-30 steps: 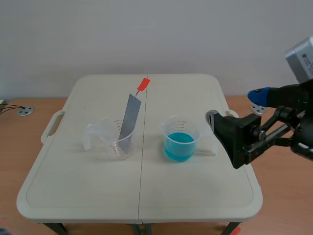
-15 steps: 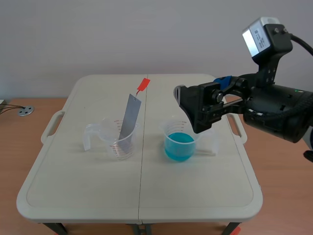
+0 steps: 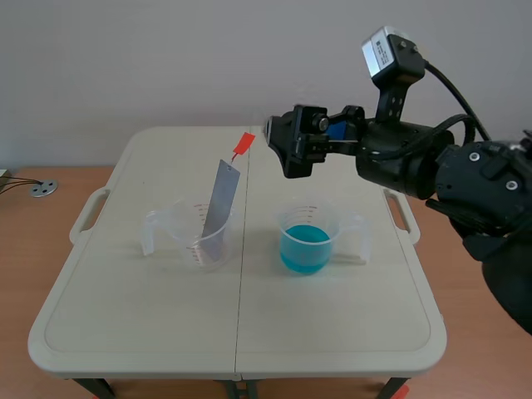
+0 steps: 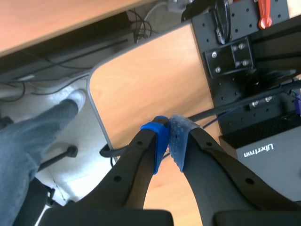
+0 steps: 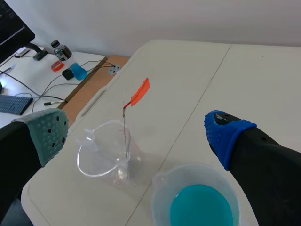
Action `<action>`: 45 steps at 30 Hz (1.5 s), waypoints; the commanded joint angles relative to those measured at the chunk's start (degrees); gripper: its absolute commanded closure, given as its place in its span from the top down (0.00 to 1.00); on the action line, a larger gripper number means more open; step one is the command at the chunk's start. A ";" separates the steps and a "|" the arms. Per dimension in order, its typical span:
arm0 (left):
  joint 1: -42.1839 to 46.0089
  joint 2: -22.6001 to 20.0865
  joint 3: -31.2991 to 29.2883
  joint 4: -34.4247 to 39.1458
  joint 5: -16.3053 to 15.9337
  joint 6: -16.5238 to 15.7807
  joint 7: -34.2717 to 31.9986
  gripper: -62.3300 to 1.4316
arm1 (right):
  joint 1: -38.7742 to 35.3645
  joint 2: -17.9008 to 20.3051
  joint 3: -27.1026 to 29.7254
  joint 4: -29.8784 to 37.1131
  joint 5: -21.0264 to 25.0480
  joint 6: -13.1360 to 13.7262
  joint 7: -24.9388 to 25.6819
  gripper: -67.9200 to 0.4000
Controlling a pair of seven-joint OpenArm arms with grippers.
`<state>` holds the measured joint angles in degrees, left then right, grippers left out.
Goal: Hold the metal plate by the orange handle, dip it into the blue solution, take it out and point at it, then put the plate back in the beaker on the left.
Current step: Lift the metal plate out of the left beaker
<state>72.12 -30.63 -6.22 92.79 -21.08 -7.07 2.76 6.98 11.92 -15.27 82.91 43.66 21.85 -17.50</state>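
A grey metal plate [image 3: 220, 202] leans in the clear left beaker [image 3: 199, 243], its orange handle [image 3: 243, 144] sticking up at the top. The right beaker [image 3: 307, 239] holds blue solution. My right gripper [image 3: 299, 140] hangs open in the air above the blue beaker, a short way to the right of the handle. In the right wrist view the orange handle [image 5: 140, 92] and the edge-on plate [image 5: 126, 136] lie ahead, between the open fingers of the right gripper [image 5: 134, 133], over the left beaker [image 5: 106, 156]. My left gripper [image 4: 169, 146] is shut on nothing, away from the table.
The white folding table [image 3: 166, 332] has a seam down its middle and handles at both sides. A black-capped bottle and a keyboard [image 5: 14, 103] sit on a side desk. The left wrist view shows a wooden desk [image 4: 150, 89], a black rack and a person's leg [image 4: 28, 141].
My right arm swung left from the table's right edge over the blue beaker, ending near the orange handle. Plate and beakers stayed put.
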 commanded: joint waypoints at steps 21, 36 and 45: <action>-2.78 -0.02 1.84 -2.91 -0.35 -0.35 -0.15 0.06 | 21.05 -13.27 -3.13 -27.45 2.01 0.44 -2.97 0.87; -2.78 -0.02 1.81 -2.91 -0.35 -0.33 -0.09 0.06 | 22.56 -17.07 -3.13 -32.28 3.58 0.44 -5.35 0.77; -2.78 0.00 1.81 -2.91 -0.37 -0.37 -0.15 0.06 | 22.56 -17.03 -3.13 -32.28 5.77 0.37 -6.78 0.58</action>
<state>68.60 -30.63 -4.36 89.01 -21.10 -7.27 3.01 27.90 -4.47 -18.35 50.06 48.21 21.85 -24.69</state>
